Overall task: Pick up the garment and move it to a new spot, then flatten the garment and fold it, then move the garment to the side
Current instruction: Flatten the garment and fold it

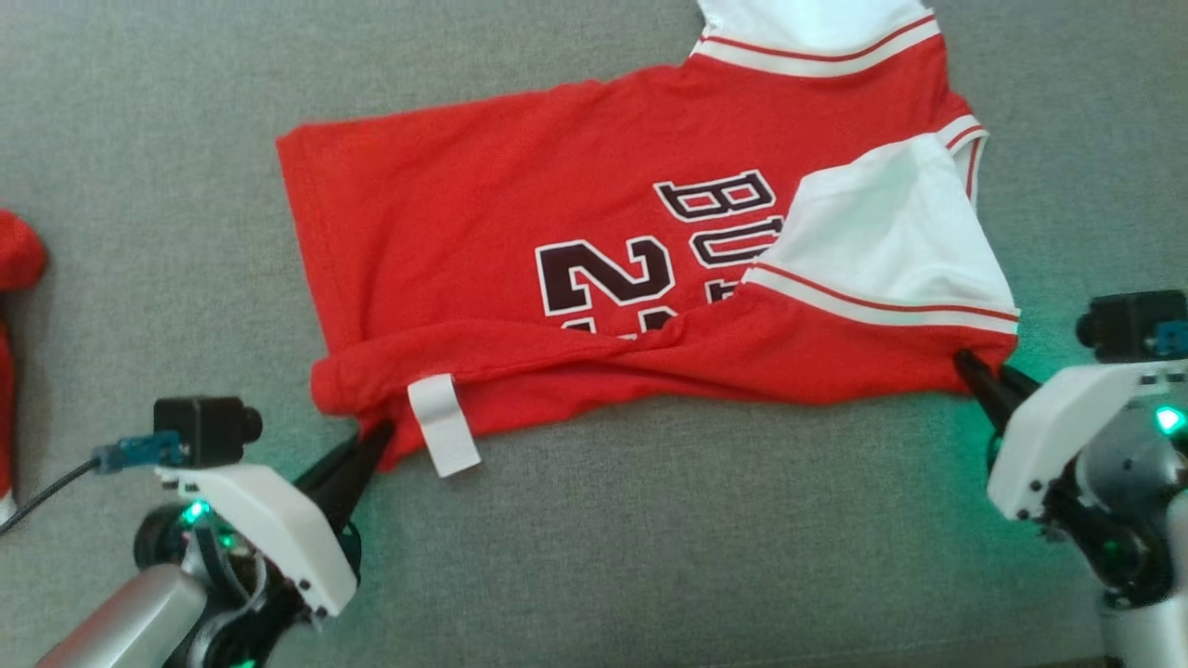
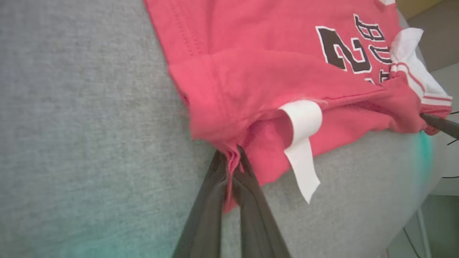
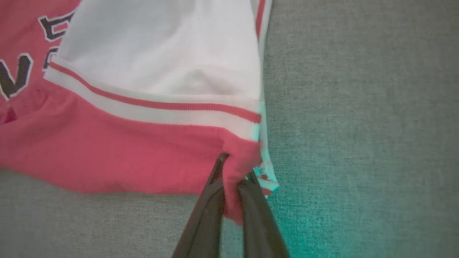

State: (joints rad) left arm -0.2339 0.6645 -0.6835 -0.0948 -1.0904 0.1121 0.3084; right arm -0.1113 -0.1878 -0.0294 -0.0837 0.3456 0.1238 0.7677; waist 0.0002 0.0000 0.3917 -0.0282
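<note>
Surface: grey woven fabric (image 1: 139,139) is stretching under everything.
Head view, garment: the red jersey (image 1: 483,213) is lying mid-surface with its near edge rolled over, and a white sleeve (image 1: 882,232) is resting folded across the dark lettering.
Head view, left gripper (image 1: 379,434): it is pinching the jersey's near-left corner, just beside a white tag (image 1: 444,425).
Head view, right gripper (image 1: 967,362): it is clamping the jersey's near-right corner, below the sleeve.
Head view, left edge: another red cloth (image 1: 19,260) is lying well apart from the jersey.
Left wrist view: both dark fingers are squeezing a bunched red hem between them, with the tag curling just beside.
Right wrist view: both fingers are pressing together on a red fold under the sleeve's striped band.
</note>
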